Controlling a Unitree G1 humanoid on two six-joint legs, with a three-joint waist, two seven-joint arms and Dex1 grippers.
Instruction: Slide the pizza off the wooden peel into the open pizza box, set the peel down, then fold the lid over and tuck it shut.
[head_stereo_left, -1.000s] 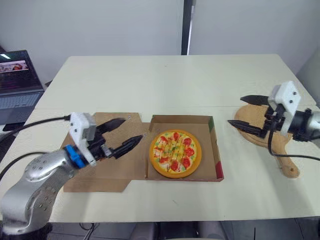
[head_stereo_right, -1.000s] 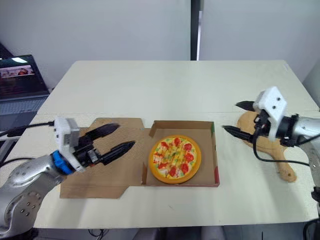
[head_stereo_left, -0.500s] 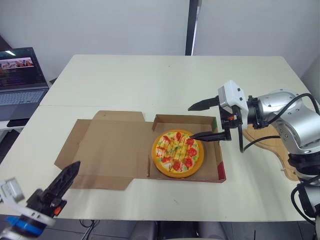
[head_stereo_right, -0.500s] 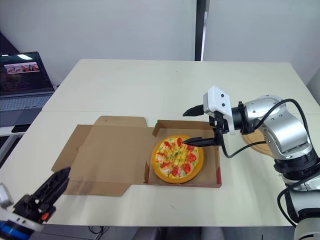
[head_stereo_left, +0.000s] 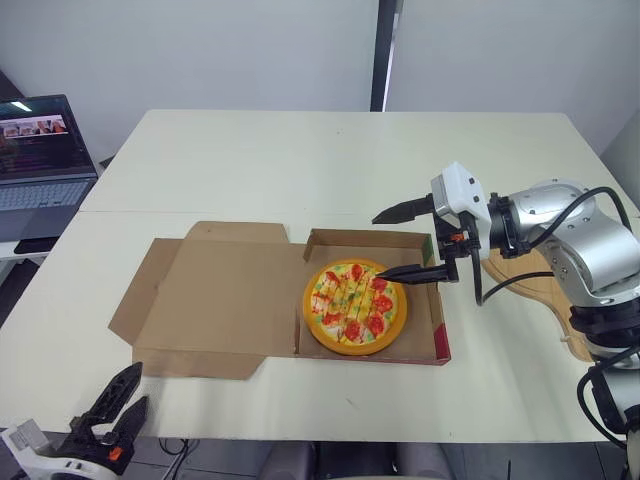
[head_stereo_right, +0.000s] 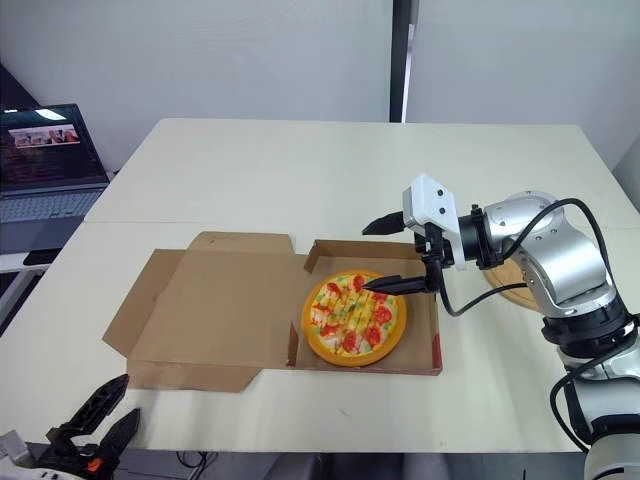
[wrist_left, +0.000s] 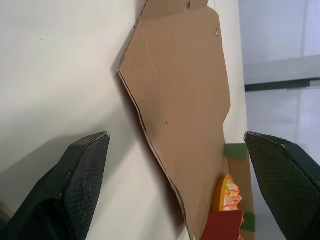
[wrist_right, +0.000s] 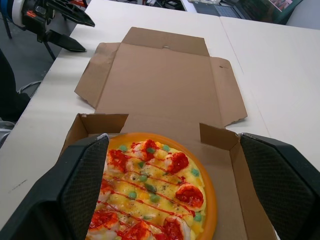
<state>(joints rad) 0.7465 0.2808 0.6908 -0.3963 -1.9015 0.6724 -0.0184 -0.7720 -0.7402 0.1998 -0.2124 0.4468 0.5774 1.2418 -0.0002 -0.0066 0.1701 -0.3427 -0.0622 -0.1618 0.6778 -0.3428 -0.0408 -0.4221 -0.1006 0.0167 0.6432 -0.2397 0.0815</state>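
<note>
Pale table (head_stereo_left: 300, 160), pizza (head_stereo_left: 354, 307) below right gripper (head_stereo_left: 377, 247)

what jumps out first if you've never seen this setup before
The bright pizza catches the eye first, sitting in the open pizza box, its flat lid spread toward the robot's left. Over the box's right side hangs the right gripper, fingers wide apart, with the wooden peel lying on the table behind that arm. The left gripper sits low at the table's near edge, open.
</note>
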